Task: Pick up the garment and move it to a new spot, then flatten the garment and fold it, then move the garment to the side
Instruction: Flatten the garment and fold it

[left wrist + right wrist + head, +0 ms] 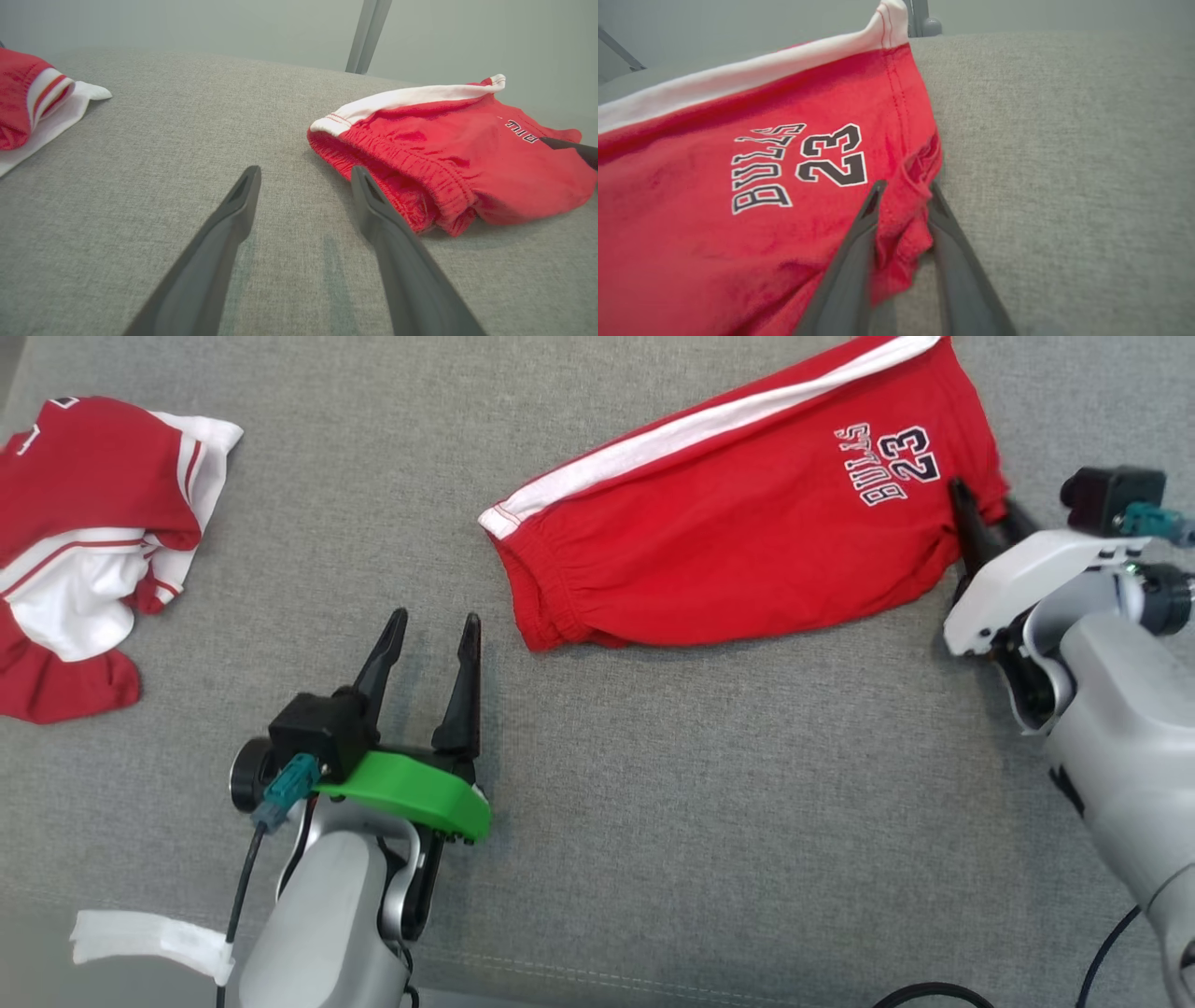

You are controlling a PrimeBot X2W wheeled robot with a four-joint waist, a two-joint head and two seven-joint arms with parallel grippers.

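On the grey cushion [653, 803] the red shorts [747, 523] lie slantwise, waistband end just ahead and right of the left gripper [434, 621], which is spread wide and empty. At the opposite hem the right gripper [985, 513] pinches a bunched fold, so it is the arm placed to lift.

A crumpled red-and-white jersey [84, 541] lies at the left edge of a grey, woven fabric-covered worktop [653, 803]. Its white trim and thin red stripes are turned outward, and one white corner points toward the middle of the surface. In the left wrist view the same jersey [28, 102] sits bunched at the far left, with a white flap spread flat on the cloth. A line of pale stitching [579, 975] runs along the worktop's near edge. Behind the worktop, a slim grey metal post [369, 35] rises against a plain pale grey-green wall [187, 23]. The right wrist view shows the post's base [920, 18] beyond the far edge and a thin slanted bar [619, 51] at upper left.
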